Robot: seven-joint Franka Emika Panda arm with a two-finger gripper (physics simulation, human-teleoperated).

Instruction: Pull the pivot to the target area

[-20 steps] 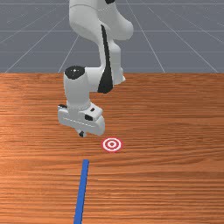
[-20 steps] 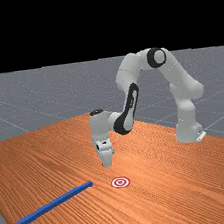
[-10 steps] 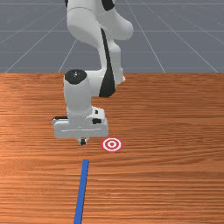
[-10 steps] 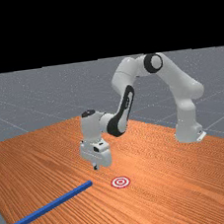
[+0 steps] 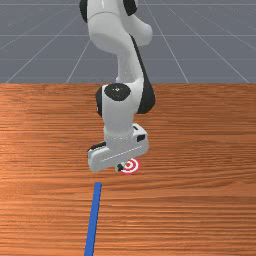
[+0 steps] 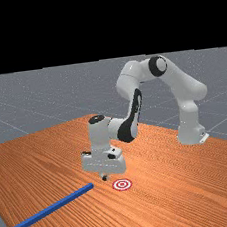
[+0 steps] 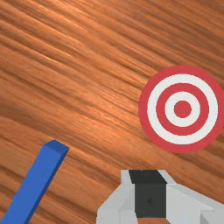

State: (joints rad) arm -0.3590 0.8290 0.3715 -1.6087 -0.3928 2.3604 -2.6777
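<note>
My gripper (image 5: 120, 167) is shut with nothing between its fingers; in the front view its tips overlap the left edge of the red-and-white ring target (image 5: 131, 165). The far view puts the gripper (image 6: 104, 177) low over the table, between the target (image 6: 122, 185) and the near end of a long blue bar (image 6: 49, 210). In the wrist view the gripper (image 7: 150, 192) stands beside the target (image 7: 182, 109), apart from the blue bar (image 7: 33, 186). The bar lies flat, not touched by the hand, and runs off the front view's bottom edge.
The wooden table (image 5: 200, 200) spreads around the target and bar. In the far view, the bar's outer end reaches the table's left edge (image 6: 7, 219), and the arm's base (image 6: 191, 131) stands at the right.
My hand has moved toward the front view's right, closer to the target, and sits lower. It has also turned. The bar and the target have stayed in place.
</note>
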